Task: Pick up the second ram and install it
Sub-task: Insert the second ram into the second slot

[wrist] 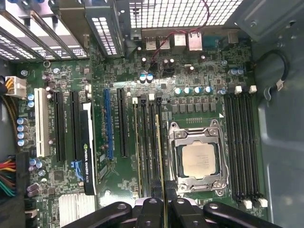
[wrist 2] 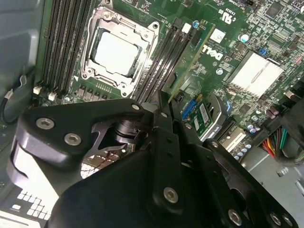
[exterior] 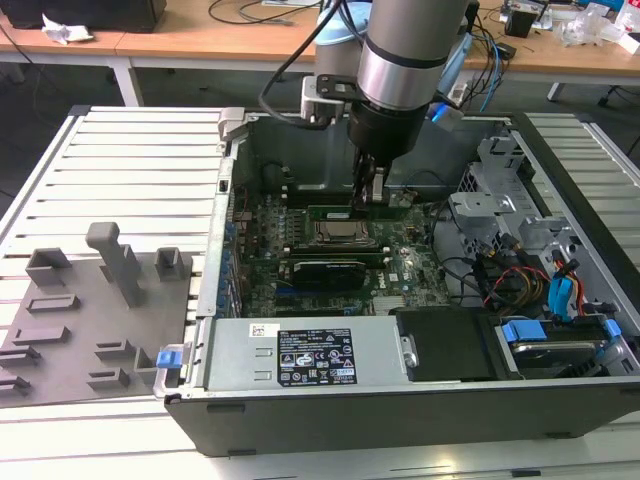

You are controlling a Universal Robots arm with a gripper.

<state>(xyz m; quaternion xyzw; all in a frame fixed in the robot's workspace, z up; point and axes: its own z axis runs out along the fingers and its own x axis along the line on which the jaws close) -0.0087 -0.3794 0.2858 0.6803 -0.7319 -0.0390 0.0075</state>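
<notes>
Open PC case (exterior: 560, 180) — claw (wrist: 165, 209) clamped on second ram (wrist: 158, 156), edge-down beside CPU socket (wrist: 198, 159).

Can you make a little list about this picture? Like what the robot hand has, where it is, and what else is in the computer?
holding: the hand is shut on the second ram, a thin green stick seen edge-on
where: over the memory slots beside the CPU socket, inside the open computer case
stick position: lined up along the slots; whether it is fully seated cannot be told
motherboard: large, green
outside the case: grey plastic tray at the exterior view's left
</notes>
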